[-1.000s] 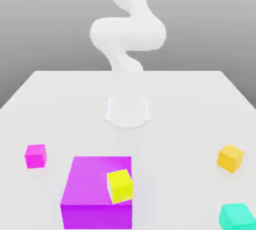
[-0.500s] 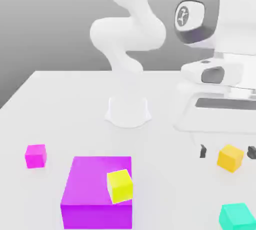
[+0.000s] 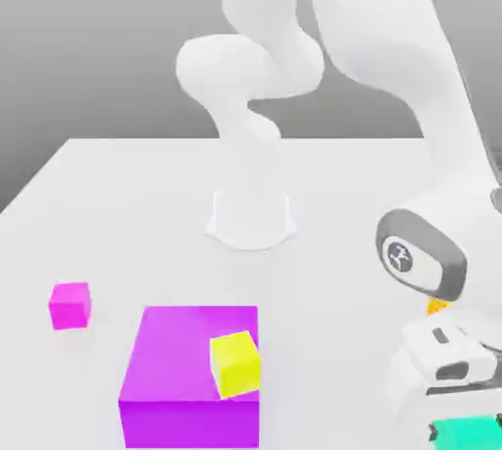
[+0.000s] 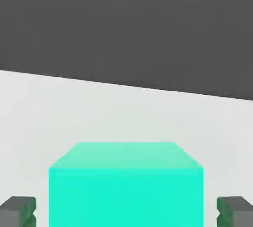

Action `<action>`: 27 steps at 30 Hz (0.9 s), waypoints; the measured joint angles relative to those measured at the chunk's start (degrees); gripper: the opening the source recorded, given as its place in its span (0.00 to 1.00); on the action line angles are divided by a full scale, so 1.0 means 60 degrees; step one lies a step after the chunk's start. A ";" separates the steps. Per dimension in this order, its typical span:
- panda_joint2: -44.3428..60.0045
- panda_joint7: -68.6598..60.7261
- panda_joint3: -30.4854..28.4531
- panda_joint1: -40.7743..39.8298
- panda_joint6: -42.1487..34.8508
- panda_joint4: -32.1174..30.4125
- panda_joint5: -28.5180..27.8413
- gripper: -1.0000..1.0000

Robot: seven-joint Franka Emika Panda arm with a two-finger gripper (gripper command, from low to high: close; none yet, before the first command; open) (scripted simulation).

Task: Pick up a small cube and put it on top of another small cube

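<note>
— Where is the teal cube [image 3: 467, 432] right now?

— In the exterior view it sits on the white bench [image 3: 147, 203] at the near corner on the exterior view's right, directly under the arm's hand. The hand view shows the same cube [image 4: 126, 184] close up, resting on the bench, with a dark fingertip [image 4: 19, 211] at each side of it.

— And the claw [image 4: 126, 212]?

— It is open, with the teal cube between the two fingers. The pads stand just beside the cube's side faces; they do not press on it. The cube is not raised off the bench.

— What about the lemon-yellow cube [image 3: 235, 364]?

— It sits tilted at the front edge of the big purple block [image 3: 189, 370], well apart from the claw, toward the exterior view's left.

— Anything else on the bench?

— A small magenta cube [image 3: 70, 304] lies near the exterior view's left edge, apart from the purple block. A sliver of the orange-yellow cube [image 3: 436, 307] peeks out behind the arm's wrist, just beyond the teal cube.
</note>
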 joint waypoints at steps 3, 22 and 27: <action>0.0098 0.0033 -0.0052 0.0046 0.0082 0.0024 -0.0044 0.00; -0.5739 -0.1871 -0.0981 -0.3218 -0.2915 -0.2544 0.3069 0.00; -0.5313 -0.1961 -0.1116 -0.3424 -0.1807 -0.3142 0.3266 0.00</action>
